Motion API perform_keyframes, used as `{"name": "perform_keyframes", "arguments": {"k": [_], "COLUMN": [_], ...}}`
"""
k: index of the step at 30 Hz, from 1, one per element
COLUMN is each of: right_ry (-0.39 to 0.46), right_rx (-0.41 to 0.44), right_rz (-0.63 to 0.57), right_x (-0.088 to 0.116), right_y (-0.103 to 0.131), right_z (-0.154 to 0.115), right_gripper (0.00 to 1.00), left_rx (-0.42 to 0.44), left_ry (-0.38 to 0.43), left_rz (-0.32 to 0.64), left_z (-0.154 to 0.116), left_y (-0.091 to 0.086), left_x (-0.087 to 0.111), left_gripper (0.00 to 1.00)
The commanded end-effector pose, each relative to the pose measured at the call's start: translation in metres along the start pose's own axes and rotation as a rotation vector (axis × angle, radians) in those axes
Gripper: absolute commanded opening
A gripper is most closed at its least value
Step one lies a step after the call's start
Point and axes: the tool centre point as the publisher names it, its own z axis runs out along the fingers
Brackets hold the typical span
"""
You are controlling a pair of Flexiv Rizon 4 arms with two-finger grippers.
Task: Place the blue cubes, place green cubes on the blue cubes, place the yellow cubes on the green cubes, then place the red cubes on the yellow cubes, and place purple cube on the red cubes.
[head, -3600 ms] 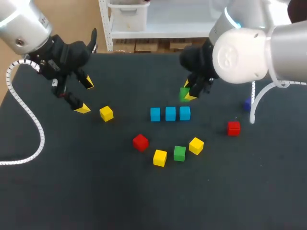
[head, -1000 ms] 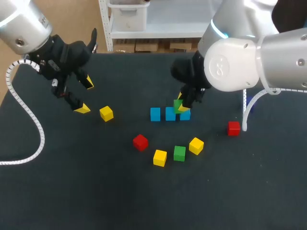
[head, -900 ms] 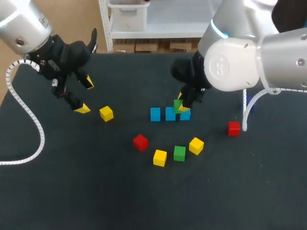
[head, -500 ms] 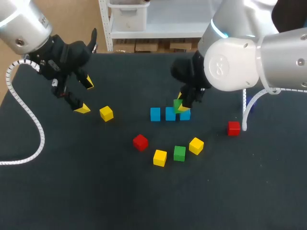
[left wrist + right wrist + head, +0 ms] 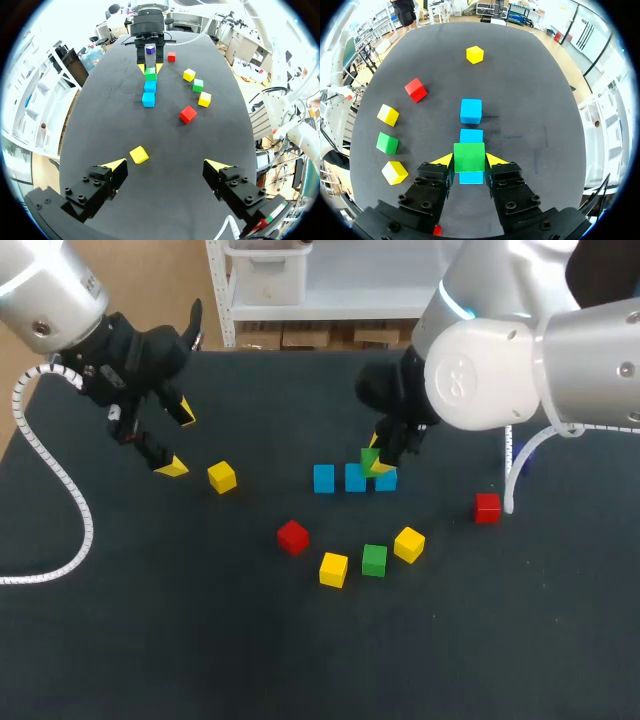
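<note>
1. My right gripper (image 5: 469, 160) pinches a green cube (image 5: 469, 157), with one yellow tip pressed on each side of it.
2. The held cube hangs over a row of three blue cubes (image 5: 355, 478) at the middle of the table (image 5: 300, 670). It is above the middle cube and the one at the row's right end. I cannot tell whether it touches them.
3. My left gripper (image 5: 166, 165) is spread wide and holds nothing. It hangs toward the table's far left corner.
4. A lone yellow cube (image 5: 221, 477) lies just beside it, on the side toward the blue row.
5. Between the blue row and the near edge lie a red cube (image 5: 292, 537), a second yellow cube (image 5: 333, 569), a second green cube (image 5: 374, 560) and a third yellow cube (image 5: 408, 544).
6. Another red cube (image 5: 487, 507) sits toward the right edge.
7. The purple cube (image 5: 150, 49) lies past my right gripper, nearer the right edge.
</note>
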Motion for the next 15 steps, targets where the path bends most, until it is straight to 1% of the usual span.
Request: {"name": "perform_keyframes", "arguments": {"k": [1,3,5,6,9,11,15], "right_ry": [-0.004,-0.005,-0.007,-0.008,-0.010,-0.011,-0.014], "right_rx": [-0.005,-0.006,-0.007,-0.007,-0.006,-0.007,-0.007], "right_rz": [-0.001,-0.002,-0.003,-0.005,-0.008,-0.009,-0.011], "right_x": [0.0006,0.0008,0.0010,0.0010,0.0010,0.0008,0.0002], "right_y": [-0.0018,-0.0019,-0.0020,-0.0021,-0.0023,-0.0028,-0.0032], "right_z": [0.0007,0.0008,0.0009,0.0009,0.0008,0.0008,0.0010], "right_gripper": [0.15,0.20,0.28,0.30,0.32,0.36,0.38], "left_rx": [0.003,0.003,0.003,0.003,0.003,0.003,0.003], "left_ry": [0.000,0.000,0.000,0.000,0.000,0.000,0.000], "left_rz": [0.002,0.002,0.002,0.002,0.002,0.002,0.002], "left_z": [0.0001,0.0001,0.0001,0.0001,0.0001,0.0001,0.0001], "left_y": [0.0015,0.0015,0.0015,0.0015,0.0015,0.0015,0.0015], "left_x": [0.0004,0.0004,0.0004,0.0004,0.0004,0.0004,0.0004], "left_gripper": [1.00,1.00,1.00,1.00,1.00,1.00,1.00]}}
